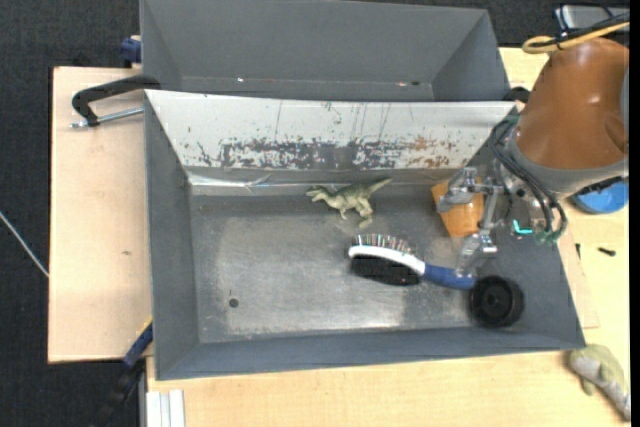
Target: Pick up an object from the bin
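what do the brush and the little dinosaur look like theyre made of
Brush: the black head and blue handle look like smooth moulded plastic. The pale bristles are probably nylon, though that is hard to tell. Dinosaur: tan and matt, moulded in one piece with thin legs and tail, likely plastic or rubber.

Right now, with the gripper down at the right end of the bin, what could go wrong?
1. The gripper sits by the tip of the blue handle of the brush. A grip that far from the head would probably let the brush tilt or slip out.
2. The orange object and the black round disc lie close on either side, so either could get knocked or pinched along with the handle.
3. The bin's sloping right wall is near, leaving little room to shift.
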Motion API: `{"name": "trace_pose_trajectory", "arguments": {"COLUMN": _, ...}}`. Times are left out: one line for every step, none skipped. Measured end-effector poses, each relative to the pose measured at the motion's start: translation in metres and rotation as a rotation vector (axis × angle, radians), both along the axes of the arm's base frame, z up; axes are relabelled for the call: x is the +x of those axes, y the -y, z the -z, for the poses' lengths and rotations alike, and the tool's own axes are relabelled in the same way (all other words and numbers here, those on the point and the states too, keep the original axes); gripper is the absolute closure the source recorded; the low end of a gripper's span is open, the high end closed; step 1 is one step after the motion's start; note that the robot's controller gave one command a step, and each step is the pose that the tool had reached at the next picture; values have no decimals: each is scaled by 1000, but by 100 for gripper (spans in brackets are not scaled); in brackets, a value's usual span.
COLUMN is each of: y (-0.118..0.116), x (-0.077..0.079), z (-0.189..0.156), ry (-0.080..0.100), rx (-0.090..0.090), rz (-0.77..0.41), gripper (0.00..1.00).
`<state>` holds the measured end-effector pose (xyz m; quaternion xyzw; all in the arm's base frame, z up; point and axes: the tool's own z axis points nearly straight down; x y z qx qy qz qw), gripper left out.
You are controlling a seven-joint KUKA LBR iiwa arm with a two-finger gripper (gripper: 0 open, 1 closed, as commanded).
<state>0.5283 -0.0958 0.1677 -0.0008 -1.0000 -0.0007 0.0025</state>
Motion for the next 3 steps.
{"name": "trace_pose_trajectory", "arguments": {"y": -61, "x": -21, "z": 96, "ry": 14, "rx": -2, "rz": -126, "gripper": 0}}
{"name": "trace_pose_trajectory", "arguments": {"y": -60, "x": -19, "z": 94, "ry": 21, "rx": -3, "rz": -126, "gripper": 100}}
{"name": "trace_pose_trajectory", "arguments": {"y": -76, "x": -7, "z": -51, "ry": 18, "rx": -2, "rz": -199, "gripper": 100}}
